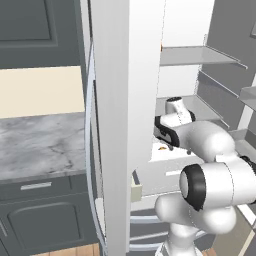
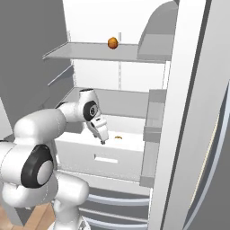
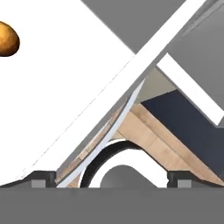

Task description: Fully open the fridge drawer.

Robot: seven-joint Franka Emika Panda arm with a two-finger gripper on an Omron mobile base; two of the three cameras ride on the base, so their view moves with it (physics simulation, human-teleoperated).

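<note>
Reaching: the white arm's two-finger gripper [image 2: 103,140] is hanging over the top front edge of the drawer, fingers pointing down, above the handle rather than on it.
Gripper state: the small dark finger tips [image 3: 43,178] are sitting far apart at the bottom of the hand view, so the jaws are standing open with nothing between them.
Hand view: the camera is looking down along the white drawer wall, with a small orange-brown round item [image 3: 8,39] lying inside near one corner.
Drawer place: the wide, shallow white box-like fridge drawer [image 2: 85,155] is sitting low in the open fridge, under the thin flat grey shelf [image 2: 90,51], and appears partly pulled out.
Drawer look: a flat white front is carrying a small pale horizontal rectangular handle [image 2: 106,159] at its middle; the box is open at the top.
Handling: it is likely sliding stiffly on rails, rigid and fairly light; the smooth front is offering little friction, so the handle, or possibly the top front lip, is the place for taking hold.
Beyond: an orange ball-shaped fruit [image 2: 113,42] is resting on the upper shelf.
</note>
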